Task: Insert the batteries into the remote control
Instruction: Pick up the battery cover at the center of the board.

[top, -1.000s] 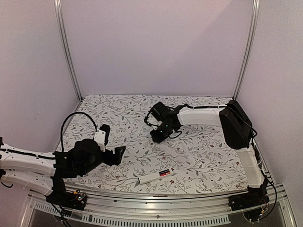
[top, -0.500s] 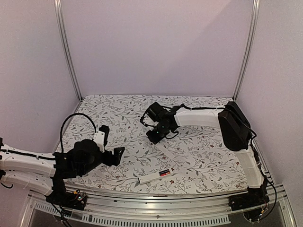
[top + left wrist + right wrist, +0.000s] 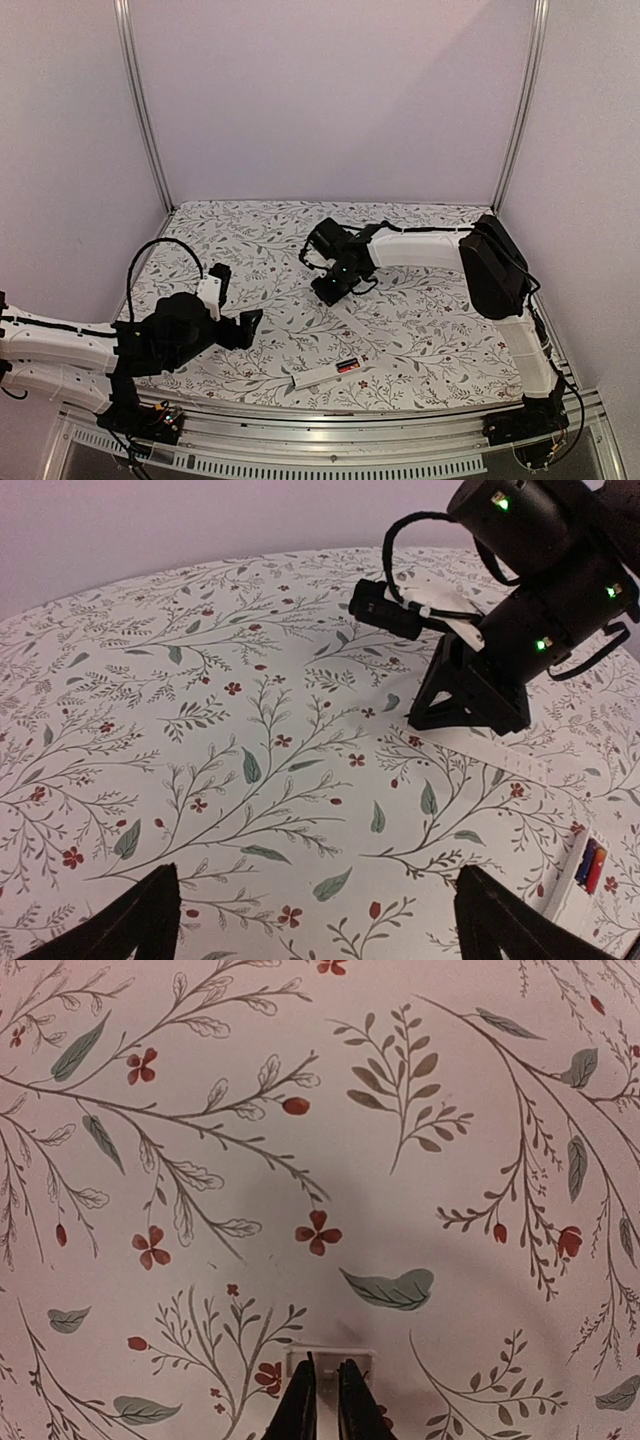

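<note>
The white remote control [image 3: 318, 377] lies near the front edge of the table, and the batteries [image 3: 347, 366], red and dark, sit side by side in its compartment. The left wrist view shows them at the lower right as the remote control [image 3: 572, 892] with its batteries [image 3: 590, 865]. My right gripper [image 3: 328, 292] is down on the cloth at mid-table, shut on the end of a thin white cover plate [image 3: 330, 1358]. That cover plate [image 3: 528, 764] lies flat, reaching out from under it. My left gripper [image 3: 250, 325] hovers open over bare cloth, left of the remote control.
A floral cloth [image 3: 420, 320] covers the table, with pale walls on three sides and metal posts [image 3: 140, 110] at the back corners. A metal rail [image 3: 330, 440] runs along the front edge.
My right gripper has shifted slightly left and its jaws have closed in on the cover plate. The left arm and the remote have not moved.
</note>
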